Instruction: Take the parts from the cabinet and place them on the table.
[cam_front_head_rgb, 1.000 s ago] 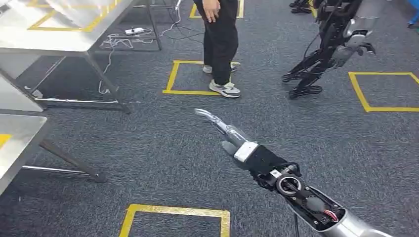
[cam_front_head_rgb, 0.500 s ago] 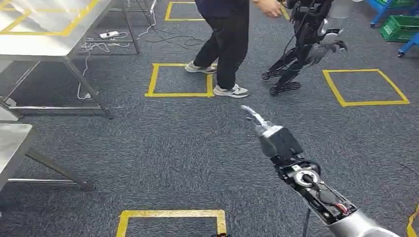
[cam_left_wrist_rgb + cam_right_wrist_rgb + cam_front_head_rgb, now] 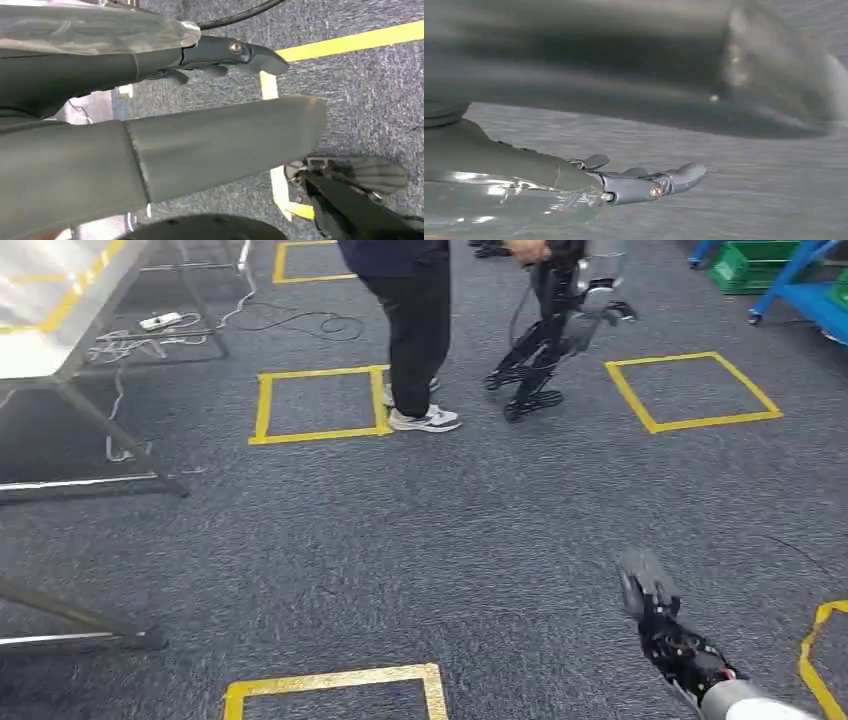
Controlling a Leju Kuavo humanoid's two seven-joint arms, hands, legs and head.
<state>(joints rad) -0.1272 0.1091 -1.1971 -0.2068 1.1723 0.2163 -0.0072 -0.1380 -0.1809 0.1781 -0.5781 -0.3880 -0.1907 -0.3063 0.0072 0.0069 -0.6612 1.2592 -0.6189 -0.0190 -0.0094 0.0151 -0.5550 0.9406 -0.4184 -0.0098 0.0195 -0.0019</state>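
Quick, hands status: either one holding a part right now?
Left hand: open, fingers straight, holding nothing.
Right hand: open, fingers extended, holding nothing.

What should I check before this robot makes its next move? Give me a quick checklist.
1. Right hand holding a part: no; it is open and empty in the right wrist view.
2. Left hand holding a part: no; it is open and empty in the left wrist view.
3. Way ahead free: not ok; a person stands on the carpet, with another robot beside them.
4. Table within reach: not ok; it sits at the far left, well apart from the right hand.
5. Camera steady: not ok; the right wrist view is smeared.
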